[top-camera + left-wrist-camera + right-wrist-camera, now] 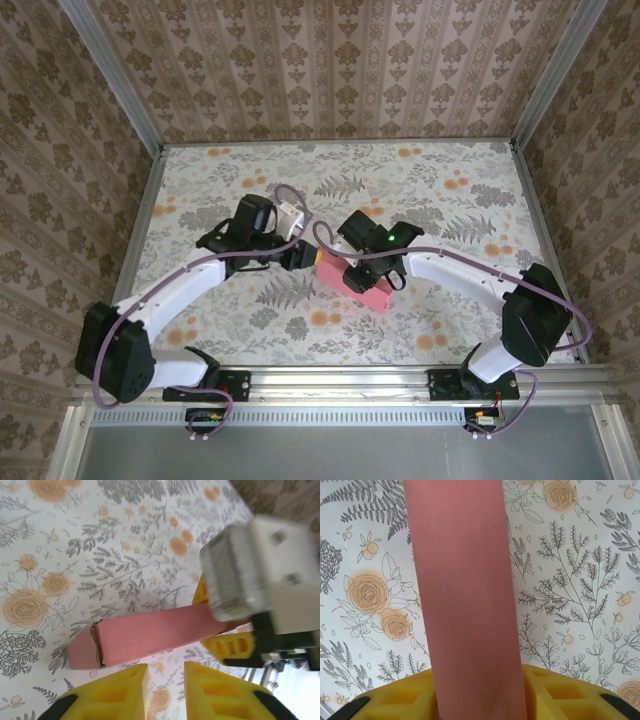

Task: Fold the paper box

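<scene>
So we're looking at the paper box (pixel 150 635) already folded up into a compact pink slab, no flat sheet left, so we're guessing most of the job is done. The end nearest the left end effector (pixel 166 680) is showing a rough seam where a flap meets the side, so we're thinking that end is probably what's left to tuck or press shut. The box is sitting mid-worktop (pixel 450 200) between the two arms; we can't tell if it's resting or lifted a touch. From above, its long axis is running diagonally, far-left to near-right. The right end effector (pixel 480 690) is clamping the middle of the box, a finger hugging each side. The left one's fingers are standing slightly apart, holding nothing, just beside the box.
</scene>
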